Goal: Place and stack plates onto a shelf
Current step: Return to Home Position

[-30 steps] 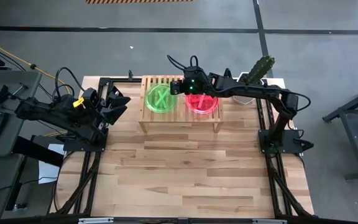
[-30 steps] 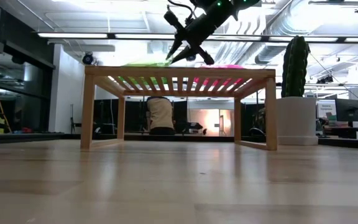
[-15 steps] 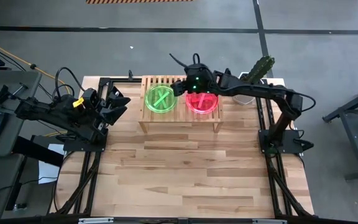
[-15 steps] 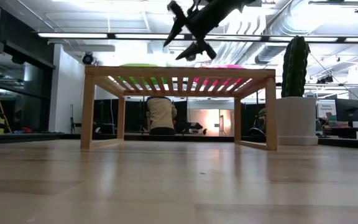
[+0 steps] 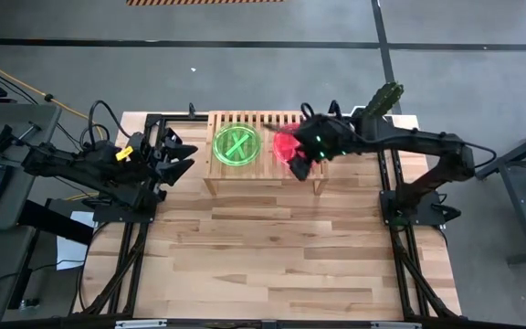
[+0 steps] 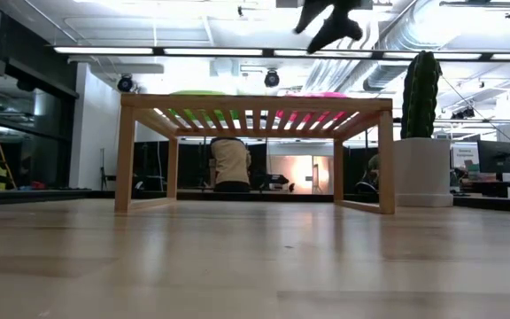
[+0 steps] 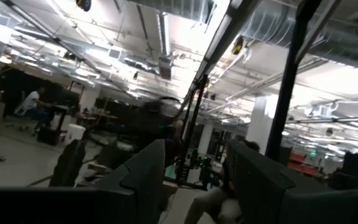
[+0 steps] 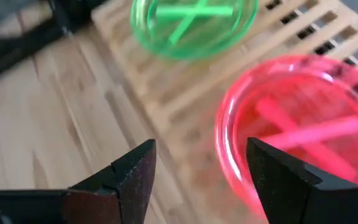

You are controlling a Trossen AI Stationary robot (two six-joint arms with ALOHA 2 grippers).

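Plates (image 5: 236, 144) sit stacked by colour on the shelf (image 5: 245, 119), so I hold my right tool (image 8: 201, 148) above them, part open, empty.

Your shelf (image 5: 265, 122) is pale bamboo, its top striped with light slats and dark gaps. On it, the green plates (image 5: 236, 144) are translucent neon green with crossed green stripes inside. Next to them, the pink-red plates (image 8: 278, 124) are translucent with a brighter pink stripe. Under the shelf, the counter (image 5: 272, 247) is blond wood in staggered planks. Beside the shelf stands a ribbed green cactus (image 6: 421, 89) in a white pot (image 6: 421, 173).
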